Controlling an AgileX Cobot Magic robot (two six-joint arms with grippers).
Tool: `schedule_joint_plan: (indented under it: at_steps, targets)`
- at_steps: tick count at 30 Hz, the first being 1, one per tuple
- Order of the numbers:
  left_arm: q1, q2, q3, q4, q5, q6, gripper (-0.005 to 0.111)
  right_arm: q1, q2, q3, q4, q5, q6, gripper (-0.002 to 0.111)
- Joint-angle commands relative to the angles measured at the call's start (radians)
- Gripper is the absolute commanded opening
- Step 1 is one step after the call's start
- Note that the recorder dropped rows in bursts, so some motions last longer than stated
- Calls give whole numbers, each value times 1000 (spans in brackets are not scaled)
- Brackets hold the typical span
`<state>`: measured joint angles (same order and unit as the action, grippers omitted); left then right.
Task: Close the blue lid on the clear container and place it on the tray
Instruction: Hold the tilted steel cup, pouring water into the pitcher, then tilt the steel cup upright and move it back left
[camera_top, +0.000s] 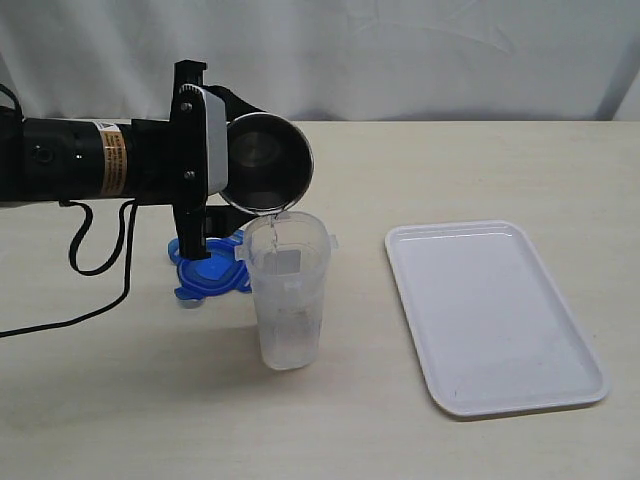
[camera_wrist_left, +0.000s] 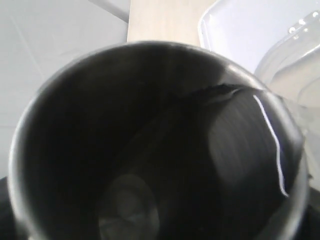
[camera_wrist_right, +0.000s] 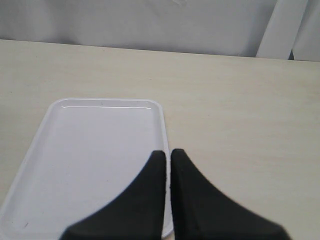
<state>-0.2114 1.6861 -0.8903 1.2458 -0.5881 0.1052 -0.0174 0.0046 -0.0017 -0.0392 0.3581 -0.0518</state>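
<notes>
Exterior: left gripper (camera_top: 238, 160) grips wide around a tipped steel cup (camera_top: 268, 160), its mouth over the container (camera_top: 290, 300). The lid (camera_top: 210, 270) lies on the table (camera_top: 120, 400) just beside the container, below that gripper, and the tray (camera_top: 495, 315) sits apart to the right. Left wrist: the cup's interior fills the view, fingers hidden. Right wrist: right gripper (camera_wrist_right: 167, 161) pressed together, holding nothing, over the tray's rim.

Pale table (camera_top: 450, 170) with tray (camera_top: 492, 312), clear container (camera_top: 290, 305), blue lid (camera_top: 212, 270)
</notes>
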Motion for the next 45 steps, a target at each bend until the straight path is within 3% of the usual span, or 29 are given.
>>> schedule_joint_plan:
  at_steps: [1,27,33,37,43,45]
  targets:
    - [-5,-8,-8,-35,-41,3,0,-4,-5,2,2,-1,-8,4]
    - [-5,-8,-8,-38,-34,16,0,-4,-5,2,2,-1,-8,4]
    - [-5,-8,-8,-39,-34,-169,0,-4,-5,2,2,-1,-8,4]
    - [-5,-8,-8,-39,-34,-389,0,-4,-5,2,2,-1,-8,4]
    - [8,-8,-8,-222,29,-457,0,-4,-5,2,2,-1,-8,4]
    - [51,-8,-8,-399,32,-457,0,-4,-5,2,2,-1,-8,4]
